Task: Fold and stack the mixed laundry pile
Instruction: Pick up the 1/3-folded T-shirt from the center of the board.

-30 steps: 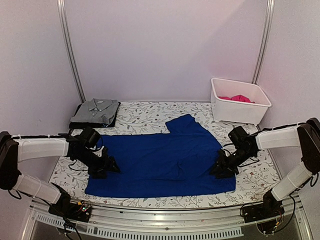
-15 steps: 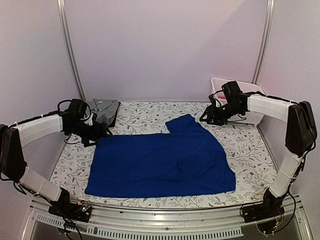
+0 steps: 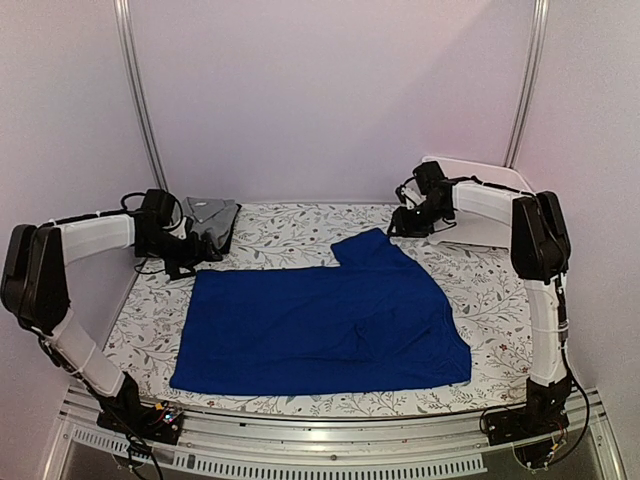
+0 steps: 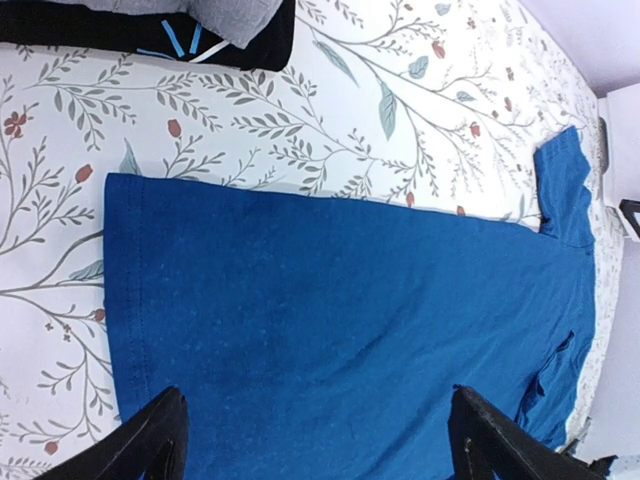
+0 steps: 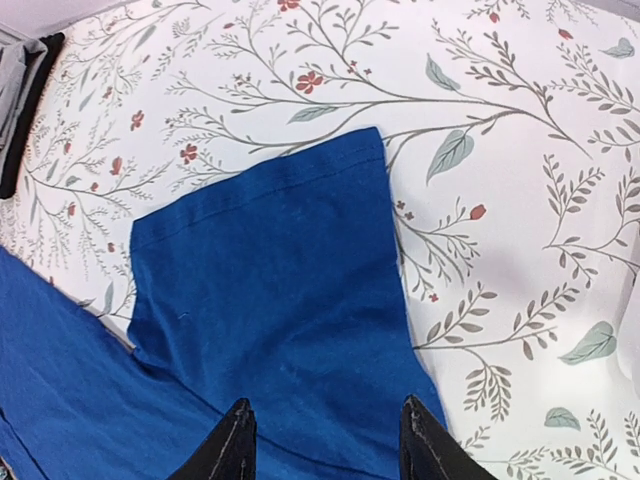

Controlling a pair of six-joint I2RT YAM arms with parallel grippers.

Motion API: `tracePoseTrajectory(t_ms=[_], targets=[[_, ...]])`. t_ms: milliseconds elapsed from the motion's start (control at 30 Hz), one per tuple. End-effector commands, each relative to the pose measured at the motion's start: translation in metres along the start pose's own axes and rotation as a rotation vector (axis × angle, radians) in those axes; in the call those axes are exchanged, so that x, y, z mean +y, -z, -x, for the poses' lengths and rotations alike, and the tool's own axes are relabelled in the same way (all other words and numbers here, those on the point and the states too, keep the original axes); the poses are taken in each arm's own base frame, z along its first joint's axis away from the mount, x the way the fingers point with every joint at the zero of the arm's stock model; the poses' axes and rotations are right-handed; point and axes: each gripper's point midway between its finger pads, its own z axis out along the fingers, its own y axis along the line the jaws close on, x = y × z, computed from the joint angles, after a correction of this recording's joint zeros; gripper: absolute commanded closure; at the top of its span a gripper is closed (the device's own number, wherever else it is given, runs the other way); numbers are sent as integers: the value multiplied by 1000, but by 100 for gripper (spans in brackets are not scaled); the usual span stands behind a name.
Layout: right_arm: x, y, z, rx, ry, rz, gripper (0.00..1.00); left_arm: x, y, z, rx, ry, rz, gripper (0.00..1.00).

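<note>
Floral table covering (image 3: 290, 235), blue garment (image 3: 320, 320) flat near spread left claw (image 4: 316, 395), spread right claw (image 5: 325, 402).

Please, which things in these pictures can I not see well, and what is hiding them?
White bin, top view: the right arm crosses its opening, so its contents are hidden.
Grey shirt: the left arm covers part of it in the top view; the frame's top edge cuts it in the left wrist view.
Dark cloth under that shirt: mostly cut off, kind unclear.
</note>
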Motion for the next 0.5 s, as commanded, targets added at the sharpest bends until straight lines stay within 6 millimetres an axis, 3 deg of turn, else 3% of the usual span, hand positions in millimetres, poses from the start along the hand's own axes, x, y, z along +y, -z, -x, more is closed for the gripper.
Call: tracePoseTrajectory(t_ms=[0, 267, 467], targets=[[-19, -23, -9, 48, 67, -95, 53, 1, -3, 14, -31, -12, -4, 11], [-34, -48, -8, 60, 85, -146, 55, 15, -19, 17, -8, -20, 52, 13], [-39, -68, -22, 105, 88, -147, 63, 25, -26, 20, -1, -11, 77, 13]])
